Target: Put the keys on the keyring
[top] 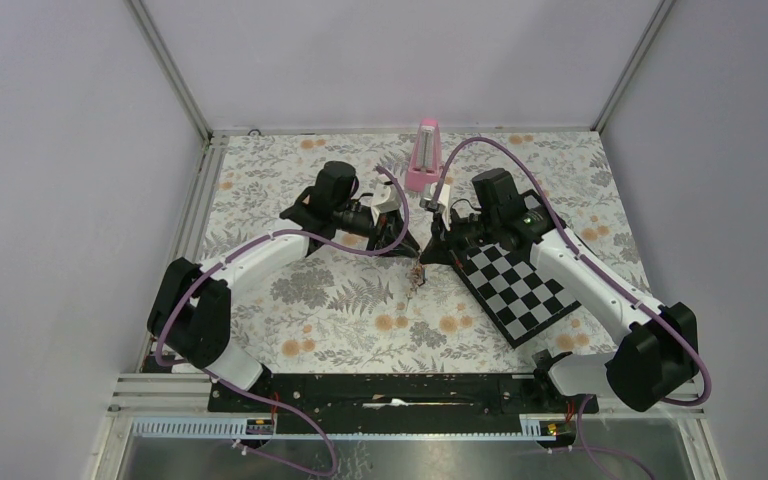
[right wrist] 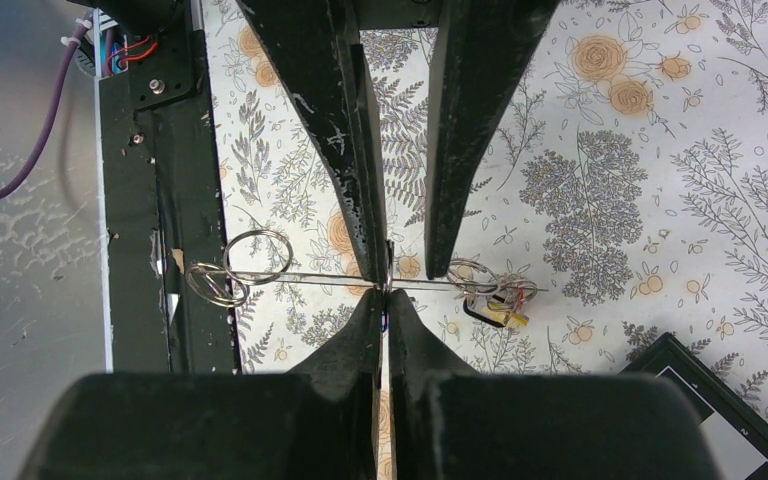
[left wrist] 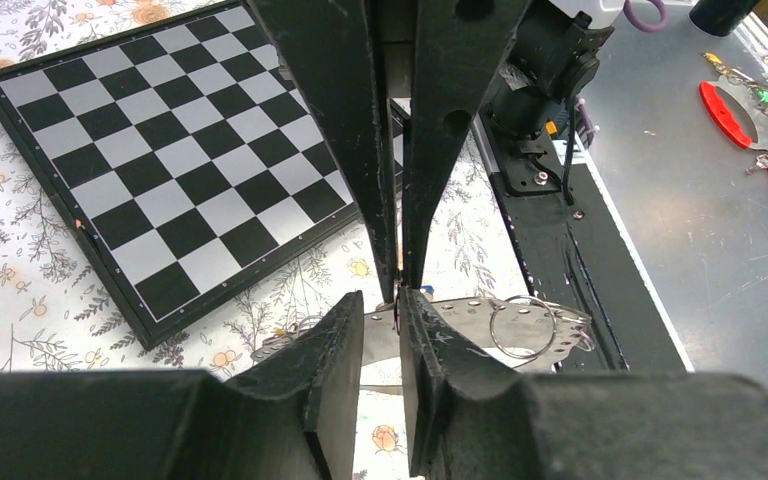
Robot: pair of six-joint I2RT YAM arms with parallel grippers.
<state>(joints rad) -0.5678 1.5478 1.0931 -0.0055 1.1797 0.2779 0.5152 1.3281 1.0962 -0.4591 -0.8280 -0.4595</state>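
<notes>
Both arms lean in twd mid-table, L gripper & R gripper tip-to-tip, nearly touching. Small keyring bunch sits just below where they meet, over the floral cloth. Chessboard lies diagonal under R arm. Pink metronome stands upright behind, nr back edge. Purple cables loop off each arm.
</notes>
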